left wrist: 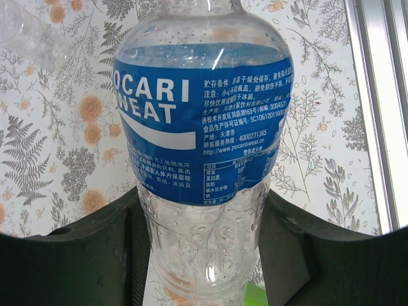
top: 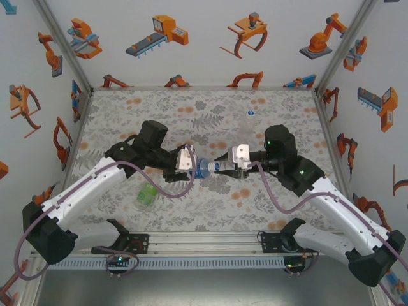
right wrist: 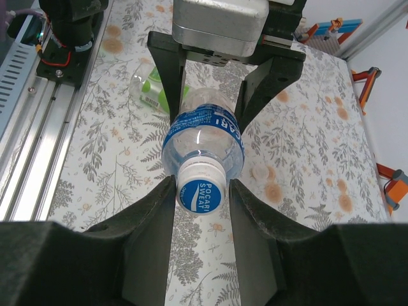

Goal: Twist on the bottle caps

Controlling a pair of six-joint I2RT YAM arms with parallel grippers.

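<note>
Clear and beaded with droplets, the blue-labelled plastic bottle lies tilted in the air, its body clamped between the black fingers of the left gripper. On its neck sits a white round screw cap with a blue top. The right gripper has a finger close on each side of the cap; whether they press it I cannot tell. If the cap sits crooked, turning could cross-thread it, or the thin bottle could twist in its clamp. The threads are hidden, so how far the cap is screwed on is unknown. Below this bottle, past its base end, a green-labelled clear plastic bottle lies on the floral-patterned table; whether it is capped is hard to make out. A tiny round thing beyond the blue-labelled bottle may be the second cap, but it is too small to tell
</note>
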